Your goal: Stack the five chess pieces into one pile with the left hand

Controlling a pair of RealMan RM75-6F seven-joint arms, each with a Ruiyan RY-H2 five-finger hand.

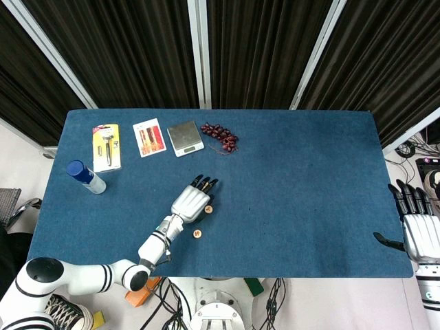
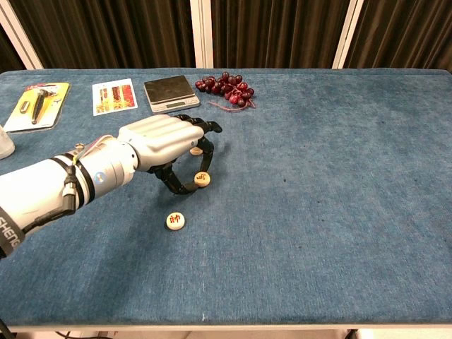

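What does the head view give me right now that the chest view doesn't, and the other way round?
Head view only: the right hand at the table's right edge and the blue-capped bottle. Chest view only: a third chess piece partly hidden behind the left hand, and the red characters on the pieces. Both show the near piece, the scale and the grapes.
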